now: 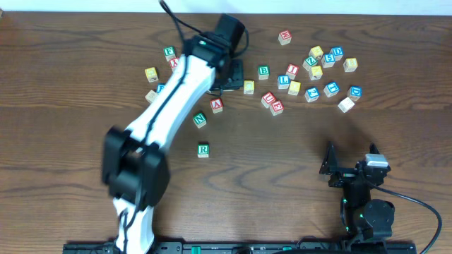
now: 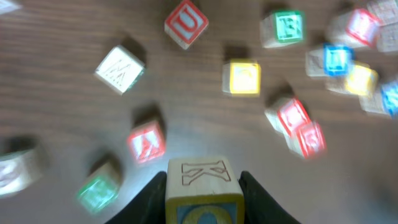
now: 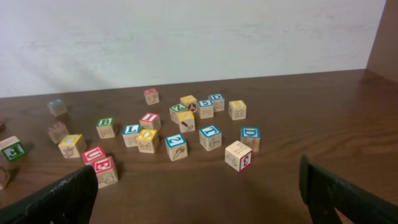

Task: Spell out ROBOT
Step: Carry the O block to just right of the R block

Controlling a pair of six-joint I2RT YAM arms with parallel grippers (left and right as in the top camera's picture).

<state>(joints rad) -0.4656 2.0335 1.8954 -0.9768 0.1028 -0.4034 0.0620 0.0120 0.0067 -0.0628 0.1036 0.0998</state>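
Note:
My left gripper point(image 2: 204, 190) is shut on a wooden block point(image 2: 204, 177) with an outlined K on top and a yellow O on blue in a yellow frame on its front. It holds the block above the table. In the overhead view the left gripper point(image 1: 231, 76) is at the far middle of the table, and the held block is hidden under it. A green R block point(image 1: 203, 149) sits alone in the middle of the table. A green B block point(image 1: 263, 71) lies to the right of the left gripper. My right gripper point(image 3: 199, 193) is open and empty at the front right point(image 1: 330, 166).
Loose letter blocks lie around the left gripper: a yellow one point(image 2: 243, 78), a red U point(image 2: 186, 22), a red A point(image 1: 217, 106), a green N point(image 1: 200, 119). A cluster of several blocks point(image 1: 325, 67) sits at the back right. The table is dark wood point(image 1: 282, 169).

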